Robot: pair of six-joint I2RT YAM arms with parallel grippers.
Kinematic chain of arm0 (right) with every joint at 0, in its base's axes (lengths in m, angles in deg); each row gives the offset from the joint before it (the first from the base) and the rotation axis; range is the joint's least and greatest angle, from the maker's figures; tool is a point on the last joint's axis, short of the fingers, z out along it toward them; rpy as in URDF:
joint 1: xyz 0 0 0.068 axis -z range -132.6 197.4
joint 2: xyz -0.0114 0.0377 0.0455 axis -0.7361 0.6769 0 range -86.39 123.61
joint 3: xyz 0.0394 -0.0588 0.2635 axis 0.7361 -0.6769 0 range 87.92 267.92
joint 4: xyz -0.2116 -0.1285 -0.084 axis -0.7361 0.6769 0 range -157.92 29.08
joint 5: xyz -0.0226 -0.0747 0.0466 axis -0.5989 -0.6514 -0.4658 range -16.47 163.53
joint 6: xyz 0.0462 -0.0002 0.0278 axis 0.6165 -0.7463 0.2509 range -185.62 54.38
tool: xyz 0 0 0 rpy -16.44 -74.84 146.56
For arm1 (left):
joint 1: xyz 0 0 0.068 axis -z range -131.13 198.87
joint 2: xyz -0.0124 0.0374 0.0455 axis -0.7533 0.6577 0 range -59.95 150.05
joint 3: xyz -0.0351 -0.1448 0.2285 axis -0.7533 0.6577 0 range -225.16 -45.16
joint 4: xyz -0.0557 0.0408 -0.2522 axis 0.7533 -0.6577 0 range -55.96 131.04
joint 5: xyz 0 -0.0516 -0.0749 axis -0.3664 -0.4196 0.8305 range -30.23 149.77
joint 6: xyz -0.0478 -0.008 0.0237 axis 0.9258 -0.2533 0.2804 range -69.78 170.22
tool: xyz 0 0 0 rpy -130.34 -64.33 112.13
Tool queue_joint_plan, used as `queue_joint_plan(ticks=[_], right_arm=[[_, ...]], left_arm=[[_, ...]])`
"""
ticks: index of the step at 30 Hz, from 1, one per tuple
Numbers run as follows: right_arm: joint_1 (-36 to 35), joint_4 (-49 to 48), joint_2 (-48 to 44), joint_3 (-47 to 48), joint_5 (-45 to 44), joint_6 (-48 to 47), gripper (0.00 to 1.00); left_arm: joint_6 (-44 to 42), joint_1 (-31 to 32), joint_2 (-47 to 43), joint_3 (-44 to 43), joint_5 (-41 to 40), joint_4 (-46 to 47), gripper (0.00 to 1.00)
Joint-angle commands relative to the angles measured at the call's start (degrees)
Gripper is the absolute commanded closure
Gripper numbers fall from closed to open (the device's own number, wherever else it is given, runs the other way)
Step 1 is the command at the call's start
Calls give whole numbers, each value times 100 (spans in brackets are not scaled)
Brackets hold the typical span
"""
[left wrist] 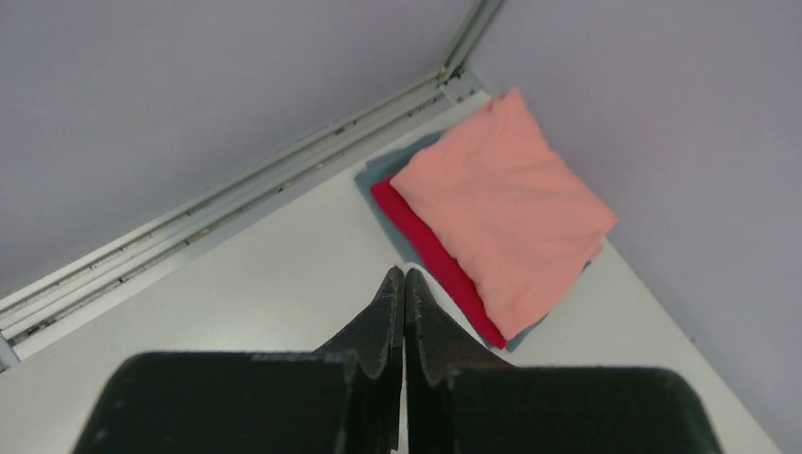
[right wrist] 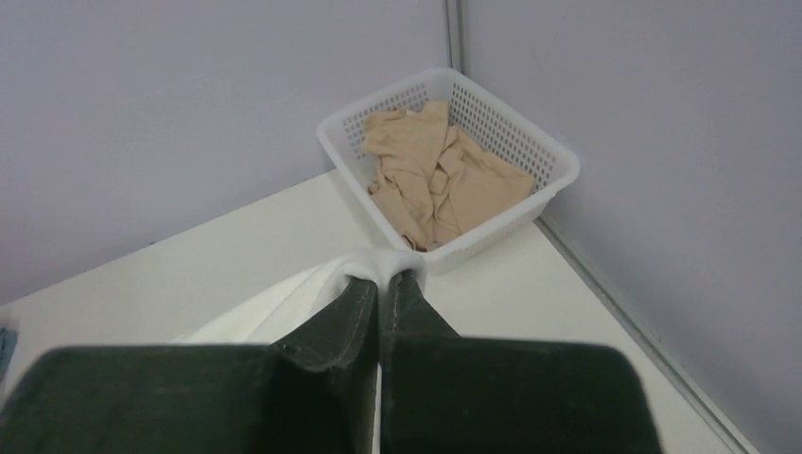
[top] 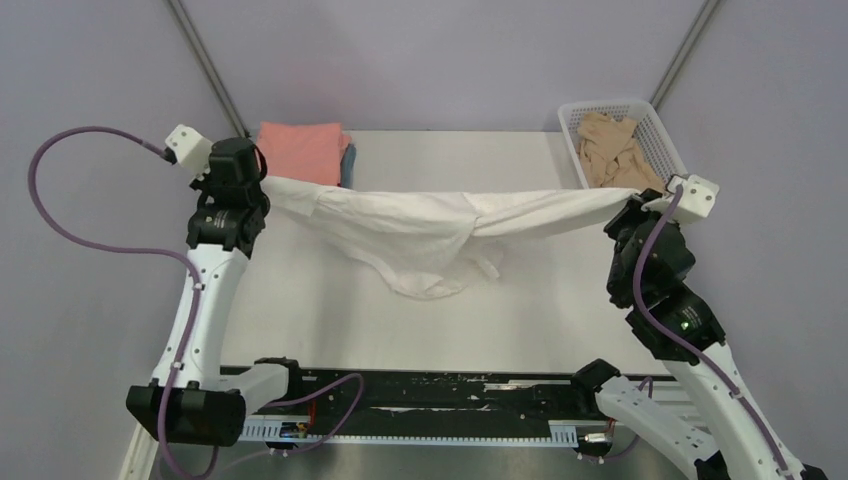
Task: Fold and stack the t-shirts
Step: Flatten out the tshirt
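Grippers closed: my left gripper (top: 264,181) and right gripper (top: 630,203) each pinch one end of the white t-shirt (top: 420,228), stretched unfolded over the counter (top: 300,310) at centre. Done: the folded stack (top: 300,148), upper left. Pending, I judge: this shirt and the beige t-shirt (top: 610,148) in the basket (top: 572,112), upper right.

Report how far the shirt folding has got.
Done: the salmon-pink shirt, red shirt and grey-blue shirt lie folded in one stack at the far left. In hand: the white t-shirt hangs stretched between the left gripper and right gripper, both shut on it, its middle sagging. Left: fold and stack it, then the beige shirt crumpled in the basket.
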Motion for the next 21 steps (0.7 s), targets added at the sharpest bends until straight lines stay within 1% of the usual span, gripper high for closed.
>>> queue_joint_plan(ticks=[1, 5, 7, 9, 12, 14, 18, 21], right_arm=[[173, -673, -223, 221, -156, -712, 100], [191, -1120, -440, 325, 429, -1064, 100], [191, -1317, -625, 430, 594, -1302, 100], [191, -1407, -841, 545, 730, -1282, 100], [186, -1430, -1058, 787, 1539, -1258, 100], [190, -1358, -1055, 1059, 2022, -1273, 100], [186, -1234, -942, 1652, 2395, -1227, 100], [186, -1215, -821, 1908, 2487, -1234, 100]], left_arm=[[-272, -377, -396, -825, -586, 74, 100], [-670, -403, -573, -1510, -826, -109, 100], [-817, -403, -756, -1743, -913, -145, 100], [-899, -403, -1021, -1824, -835, -37, 100], [-1079, -403, -1445, -1910, -127, 170, 100], [-1150, -403, -1545, -2201, 102, 160, 100], [-1371, -403, -1564, -2858, 568, 121, 100], [-1466, -403, -1414, -3216, 979, 99, 100]])
